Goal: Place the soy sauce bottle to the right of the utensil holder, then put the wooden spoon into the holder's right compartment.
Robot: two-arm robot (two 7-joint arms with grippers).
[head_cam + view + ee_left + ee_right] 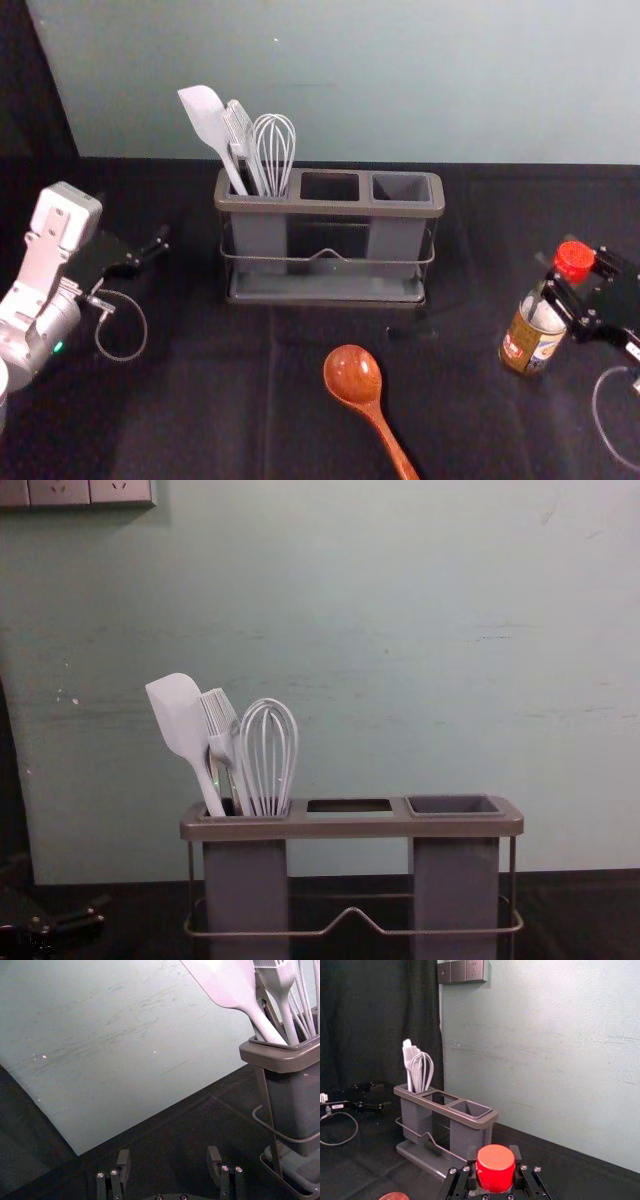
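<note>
Black fingers (515, 1159) of the right gripper (493, 1155) are drawn in close on both sides of the soy sauce bottle (527, 340), just below its red cap (574, 259). The bottle is between three and four o'clock from the utensil holder (329, 208), well apart; I can't tell if its base bears weight. Grasping looks just finished, with moving and placing left. The whole spoon step remains: the wooden spoon (353, 374) lies near six o'clock, the right compartment (401, 187) empty. At nine o'clock, the left gripper (169, 1152) is spread wide, holding nothing.
</note>
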